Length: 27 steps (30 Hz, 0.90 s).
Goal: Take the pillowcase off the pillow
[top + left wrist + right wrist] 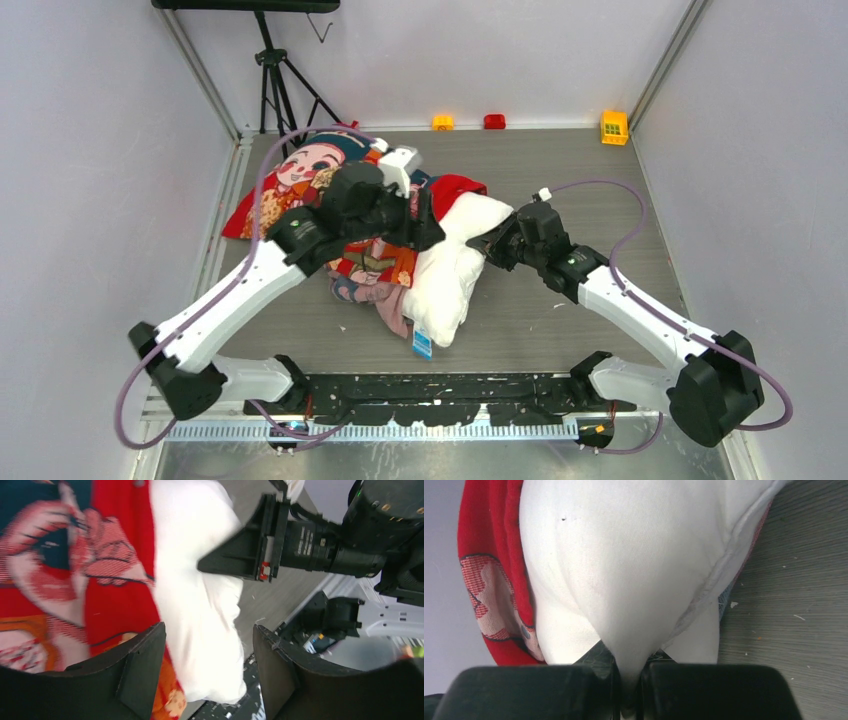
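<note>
We see pillow point(452, 262) at centre of table point(600, 180): plump, plain white, blue tag point(422, 344), partly out of red cartoon-print pillowcase point(300, 185) bunched to its left. Both look soft, light, floppy; we'd pinch the case at its open hem. Right gripper point(626, 695) is pinched tight on pillow cloth. Left gripper point(207, 670) has jaws apart, holding nothing.

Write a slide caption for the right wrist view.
Right gripper pinching a fold of the white pillow, red pillowcase bunched beside it, grey table beneath.
</note>
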### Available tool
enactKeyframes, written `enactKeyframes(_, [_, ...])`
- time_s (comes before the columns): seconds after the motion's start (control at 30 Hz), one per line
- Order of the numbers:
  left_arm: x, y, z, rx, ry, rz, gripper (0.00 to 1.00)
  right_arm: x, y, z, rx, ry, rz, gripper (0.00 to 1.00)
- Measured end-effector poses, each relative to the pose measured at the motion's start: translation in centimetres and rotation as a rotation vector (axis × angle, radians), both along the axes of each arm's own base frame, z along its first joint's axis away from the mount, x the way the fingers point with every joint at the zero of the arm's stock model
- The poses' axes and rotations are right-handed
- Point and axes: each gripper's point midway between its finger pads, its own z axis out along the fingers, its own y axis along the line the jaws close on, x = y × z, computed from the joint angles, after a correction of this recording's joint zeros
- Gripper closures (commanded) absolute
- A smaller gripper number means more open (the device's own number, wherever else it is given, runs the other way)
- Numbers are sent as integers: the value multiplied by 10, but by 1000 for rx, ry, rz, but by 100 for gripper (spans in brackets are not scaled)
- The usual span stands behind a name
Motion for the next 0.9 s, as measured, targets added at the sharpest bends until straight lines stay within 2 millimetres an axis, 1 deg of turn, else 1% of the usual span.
enactKeyframes(0.13, [-2,35,46,5,-118,95,29,-3,-5,3,-28,-39,13,100])
enactKeyframes(0.2, [-4,50,60,20,-155,134,26,-4,-7,5,-28,-52,10,100])
enactKeyframes(0.27, [-4,60,63,45,-166,163,22,-4,-8,4,-30,-55,9,100])
enactKeyframes(0.33, [-4,65,54,88,-148,171,14,-5,-8,2,-29,-55,11,100])
enactKeyframes(0.37, [-3,65,47,109,-131,170,9,-5,-8,2,-29,-53,12,100])
enactKeyframes(0.4, [-2,63,37,130,-112,165,7,-5,-7,2,-27,-54,15,100])
enactKeyframes(0.5, [-1,54,4,186,-40,135,4,-5,-5,4,-20,-60,20,100])
enactKeyframes(0.53, [-2,51,-8,202,-10,120,5,-5,-5,4,-18,-61,22,100])
enactKeyframes(0.63, [1,41,-38,255,56,92,14,-5,-5,4,-17,-62,24,100])
enactKeyframes(0.67, [3,40,-44,271,68,91,19,-5,-5,4,-18,-62,25,100])
enactKeyframes(0.73, [10,39,-57,306,85,105,31,-6,-5,3,-20,-60,29,100])
enactKeyframes(0.77, [13,40,-64,318,94,115,39,-6,-5,3,-20,-61,32,100])
enactKeyframes(0.8, [17,43,-70,326,103,127,50,-6,-5,3,-23,-63,35,100])
enactKeyframes(0.83, [22,47,-76,332,111,143,62,-6,-5,2,-26,-64,38,100])
enactKeyframes(0.9, [34,61,-89,339,138,196,89,-7,-8,0,-35,-56,39,100])
